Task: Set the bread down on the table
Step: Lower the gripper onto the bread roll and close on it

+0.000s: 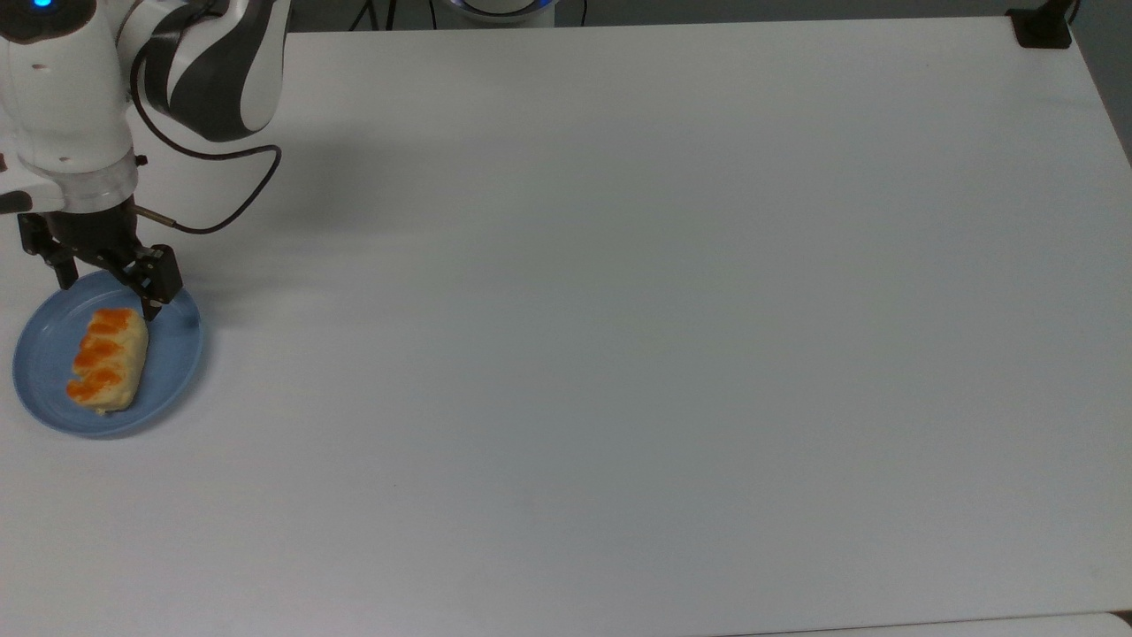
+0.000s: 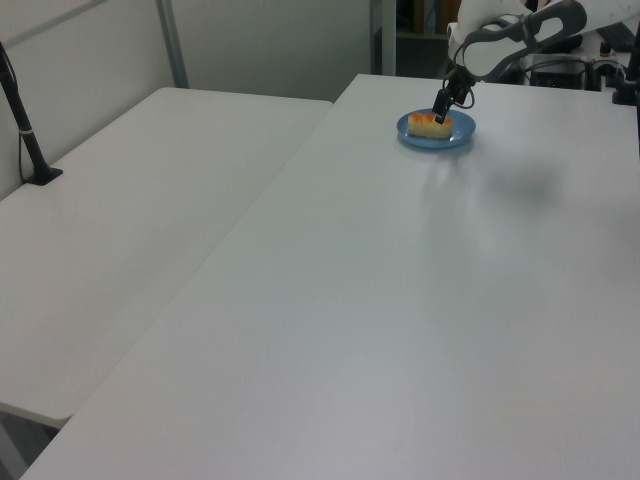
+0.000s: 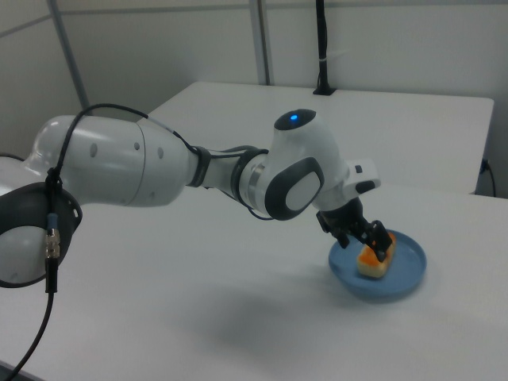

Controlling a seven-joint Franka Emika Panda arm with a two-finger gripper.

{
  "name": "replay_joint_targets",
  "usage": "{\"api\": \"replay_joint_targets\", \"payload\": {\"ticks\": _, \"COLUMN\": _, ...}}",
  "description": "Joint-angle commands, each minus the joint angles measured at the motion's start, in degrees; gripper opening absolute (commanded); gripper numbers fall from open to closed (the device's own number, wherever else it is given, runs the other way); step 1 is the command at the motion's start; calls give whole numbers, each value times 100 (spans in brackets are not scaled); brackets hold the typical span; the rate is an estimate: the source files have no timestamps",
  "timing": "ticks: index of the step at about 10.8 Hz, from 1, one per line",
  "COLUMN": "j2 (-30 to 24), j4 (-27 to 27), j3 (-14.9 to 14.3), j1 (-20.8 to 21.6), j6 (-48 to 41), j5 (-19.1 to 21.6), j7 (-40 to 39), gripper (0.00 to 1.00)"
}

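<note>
The bread (image 1: 107, 359) lies lengthwise on the plate (image 1: 172, 367), near the top view's left edge of the table (image 1: 619, 310). The gripper (image 1: 108, 296) hangs over the plate's far rim, fingers spread wide and empty, above one end of the bread. Risk: closing this far off centre could pinch only the tip, so the bread tilts or slips. A fingertip striking the rim could shift the plate.

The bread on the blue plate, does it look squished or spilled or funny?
No, nothing stands out. The bread lies whole and flat on the blue plate, and the open gripper is at its end.
</note>
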Motion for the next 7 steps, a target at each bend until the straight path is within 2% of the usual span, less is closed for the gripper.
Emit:
{"api": "replay_joint_targets", "payload": {"ticks": 1, "j2": 372, "j4": 113, "j3": -111, "j1": 42, "j6": 540, "j5": -22, "j7": 217, "gripper": 100}}
{"api": "replay_joint_targets", "payload": {"ticks": 3, "j2": 600, "j4": 139, "j3": -111, "j1": 68, "j6": 918, "j5": -13, "j7": 674, "gripper": 87}}
{"api": "replay_joint_targets", "payload": {"ticks": 4, "j2": 619, "j4": 139, "j3": -111, "j1": 86, "j6": 963, "j5": -13, "j7": 780, "gripper": 76}}
{"api": "replay_joint_targets", "payload": {"ticks": 6, "j2": 602, "j4": 139, "j3": -111, "j1": 86, "j6": 946, "j5": -4, "j7": 860, "gripper": 26}}
{"api": "replay_joint_targets", "payload": {"ticks": 7, "j2": 541, "j4": 139, "j3": -111, "j1": 77, "j6": 928, "j5": 4, "j7": 860, "gripper": 18}}
